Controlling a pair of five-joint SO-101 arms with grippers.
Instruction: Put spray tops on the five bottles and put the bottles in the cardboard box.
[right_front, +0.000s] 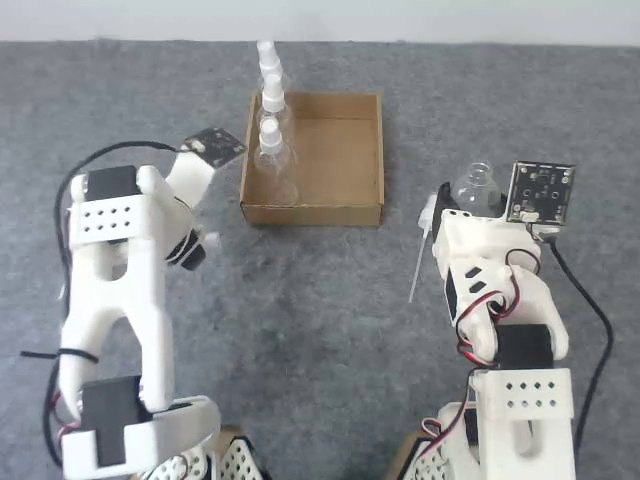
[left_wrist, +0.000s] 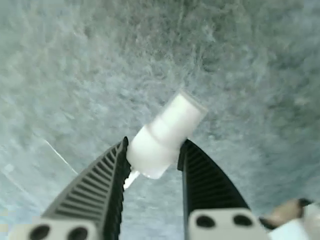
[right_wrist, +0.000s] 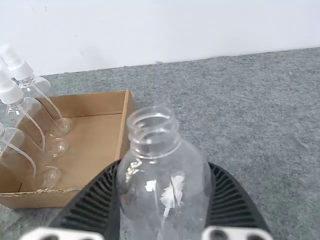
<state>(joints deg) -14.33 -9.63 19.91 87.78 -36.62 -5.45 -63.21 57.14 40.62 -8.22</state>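
Observation:
My left gripper (left_wrist: 152, 156) is shut on a white spray top (left_wrist: 167, 134), held above the grey carpet. In the high view this gripper (right_front: 203, 245) is left of the cardboard box (right_front: 330, 212). My right gripper (right_wrist: 162, 200) is shut on a clear bottle (right_wrist: 162, 175) that stands upright with an open neck and no top. From above, this bottle (right_front: 478, 186) is right of the box. Three bottles with spray tops (right_front: 272, 150) stand along the box's left wall, and the right wrist view shows them too (right_wrist: 30, 105).
Another spray top with a long thin tube (right_front: 420, 250) lies on the carpet just left of the right gripper (right_front: 470, 205). The right half of the box floor (right_front: 340, 160) is bare. Grey carpet (right_front: 320, 320) spreads between the two arms.

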